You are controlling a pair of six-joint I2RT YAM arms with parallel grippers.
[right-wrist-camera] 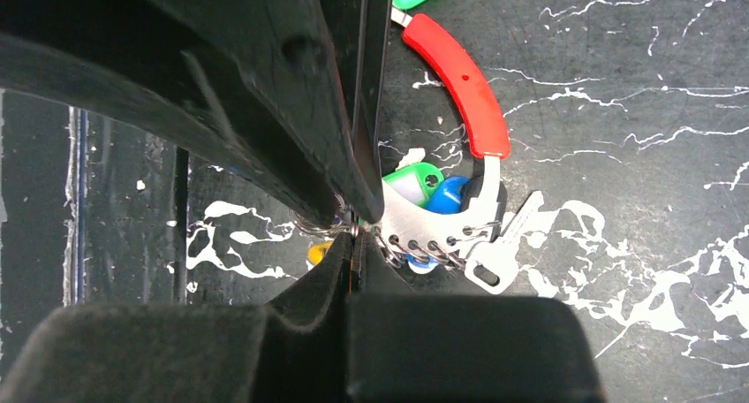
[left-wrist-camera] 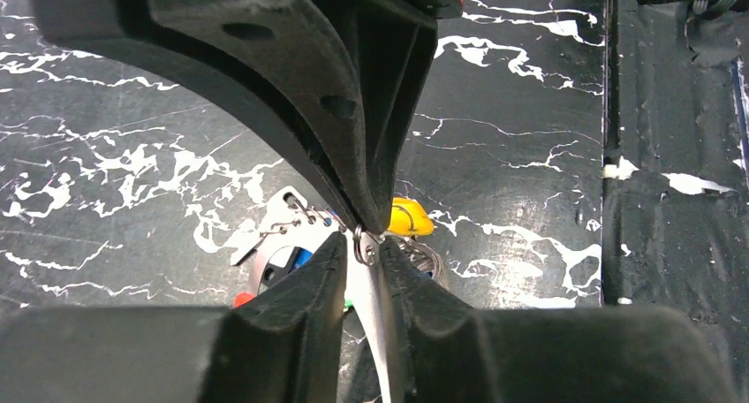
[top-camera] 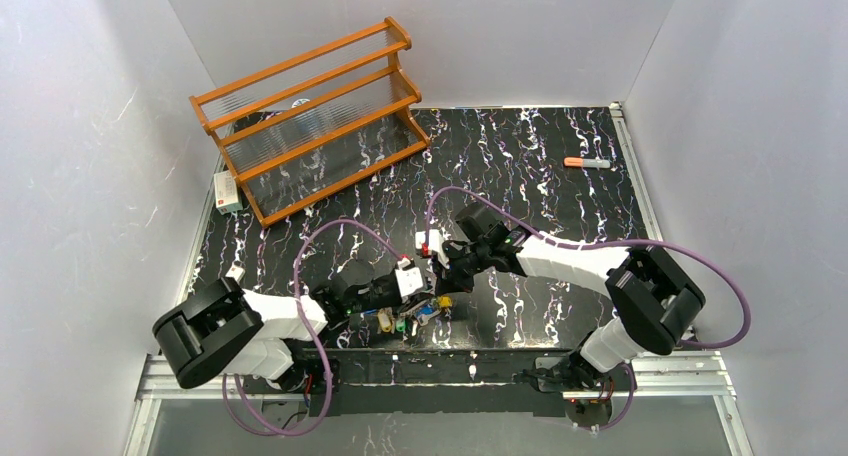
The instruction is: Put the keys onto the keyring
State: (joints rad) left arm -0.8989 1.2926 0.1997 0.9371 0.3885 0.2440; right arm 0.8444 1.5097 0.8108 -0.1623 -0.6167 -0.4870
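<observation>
The keyring lies on the black marbled table as a silver holed plate (right-wrist-camera: 442, 228) joined to a red arc (right-wrist-camera: 464, 89), fringed with small wire rings. Green (right-wrist-camera: 415, 182) and blue (right-wrist-camera: 449, 193) key heads and a silver key (right-wrist-camera: 503, 248) lie by it. My right gripper (right-wrist-camera: 355, 235) is shut on a small wire ring at the plate's end. My left gripper (left-wrist-camera: 364, 244) is closing on the keyring's silver plate, with a tiny ring through its hole at the fingertips. A yellow key head (left-wrist-camera: 408, 217) lies just beyond. From above, both grippers (top-camera: 425, 298) (top-camera: 445, 274) meet over the key cluster (top-camera: 425, 316).
A wooden rack (top-camera: 310, 116) stands at the back left with a small box (top-camera: 228, 191) beside it. An orange-capped marker (top-camera: 587, 162) lies at the back right. Purple cables (top-camera: 330, 236) arc over the arms. The table's front rail (top-camera: 450, 371) runs just in front of the keys.
</observation>
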